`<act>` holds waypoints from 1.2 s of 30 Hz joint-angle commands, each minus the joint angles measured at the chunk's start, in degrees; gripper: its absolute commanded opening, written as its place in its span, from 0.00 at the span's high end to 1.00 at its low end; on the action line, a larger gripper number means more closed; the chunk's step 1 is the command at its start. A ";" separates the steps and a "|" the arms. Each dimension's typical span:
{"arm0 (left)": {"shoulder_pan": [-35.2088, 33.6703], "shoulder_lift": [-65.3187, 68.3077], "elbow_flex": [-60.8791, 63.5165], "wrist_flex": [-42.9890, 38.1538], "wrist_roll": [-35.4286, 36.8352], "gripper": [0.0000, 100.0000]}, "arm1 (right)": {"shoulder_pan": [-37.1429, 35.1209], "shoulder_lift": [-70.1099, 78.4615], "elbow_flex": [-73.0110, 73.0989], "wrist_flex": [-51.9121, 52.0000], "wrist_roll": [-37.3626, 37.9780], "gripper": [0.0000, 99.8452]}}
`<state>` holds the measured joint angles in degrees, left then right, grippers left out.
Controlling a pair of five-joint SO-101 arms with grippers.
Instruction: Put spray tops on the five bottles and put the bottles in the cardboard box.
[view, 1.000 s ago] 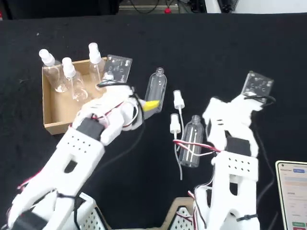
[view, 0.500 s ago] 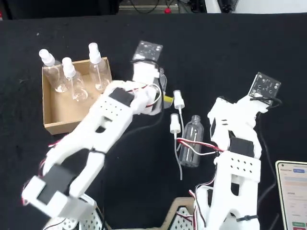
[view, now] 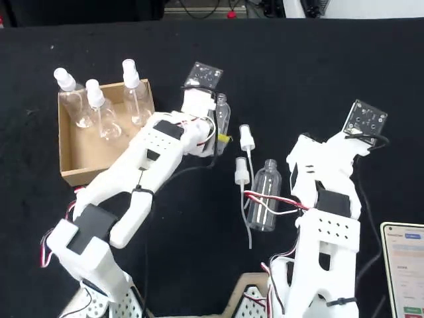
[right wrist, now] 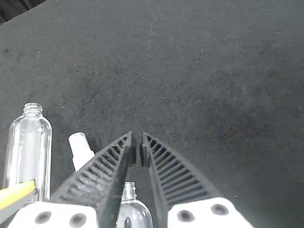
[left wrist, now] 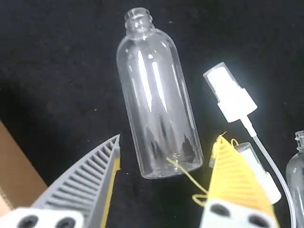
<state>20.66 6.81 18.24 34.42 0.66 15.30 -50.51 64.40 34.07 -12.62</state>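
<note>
Brown cardboard box (view: 70,165) sits at the upper left of the high view on a black table (view: 318,59), with three clear plastic bottles capped with white spray tops (view: 101,112) grouped along its upper edge. To its right, the white left arm (view: 146,165) stretches from the lower left corner toward the centre. There the left gripper (left wrist: 168,140) stands open, its grey finger (left wrist: 95,171) and yellow finger (left wrist: 232,175) on either side of the base of a clear uncapped bottle (left wrist: 154,90). That bottle lies on the table just right of the box, and a gap shows between the grey finger and its wall. Just right of it lie two loose white spray tops (view: 246,138) with thin dip tubes, one above the other in the frame. A second clear uncapped bottle (view: 266,192) lies beside the lower one. At centre right the white right arm (view: 324,199) rises from the bottom edge. The right gripper (right wrist: 137,153), its black fingers pressed together on nothing, hangs over the table. A lit screen (view: 404,265) shows at the lower right corner.
</note>
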 commanded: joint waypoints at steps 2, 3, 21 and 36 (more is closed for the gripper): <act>-0.13 1.14 -3.82 -5.10 -0.18 0.71 | 0.79 -1.27 -3.30 -1.14 -0.18 0.98; -0.04 1.67 -3.82 -6.15 0.00 0.71 | 0.79 -1.27 -3.30 -1.14 -0.18 0.98; -0.04 7.47 -3.91 -7.91 0.09 0.73 | 0.70 -1.27 -3.30 -1.41 -0.18 0.98; 0.13 4.57 -6.29 12.66 -0.35 0.88 | 0.62 -1.27 -3.30 -1.49 -0.09 0.98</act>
<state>20.92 14.46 15.25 36.70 0.75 15.30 -50.51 64.40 34.07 -12.62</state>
